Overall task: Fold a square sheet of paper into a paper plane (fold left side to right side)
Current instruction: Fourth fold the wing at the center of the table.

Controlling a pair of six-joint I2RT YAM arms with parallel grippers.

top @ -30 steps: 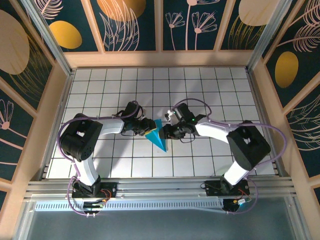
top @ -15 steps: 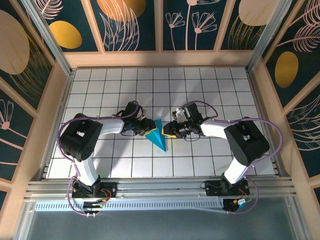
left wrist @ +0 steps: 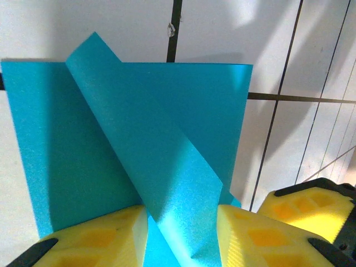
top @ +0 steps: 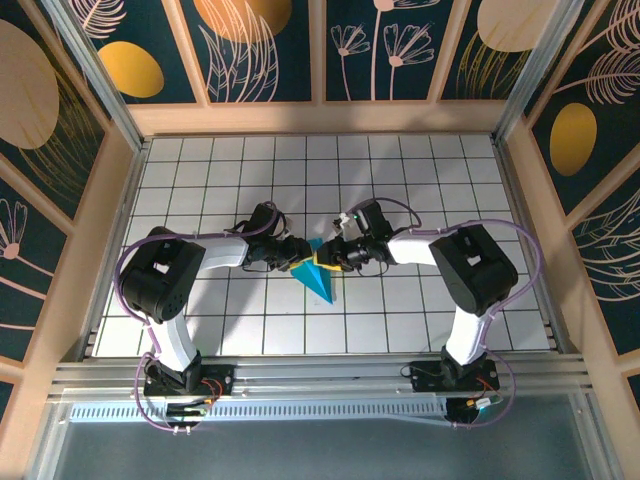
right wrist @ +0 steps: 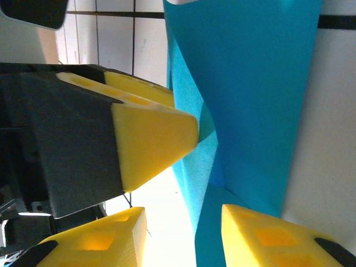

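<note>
Left end effector [top: 297, 258] part-closed; right end effector [top: 333, 261] facing it, fingertips nearly meeting.

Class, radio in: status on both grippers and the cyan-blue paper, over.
Left gripper part-open astride a raised flap of the thin cyan-blue paper sheet. Right gripper open astride the paper's edge, beside the left fingers. White grid table, nothing in the way.

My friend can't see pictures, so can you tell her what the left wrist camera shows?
A blue sheet of paper lies on a white tiled table with one flap lifted and curling diagonally across it. At the bottom, the left pincer has its yellow fingers on either side of that raised flap.
</note>
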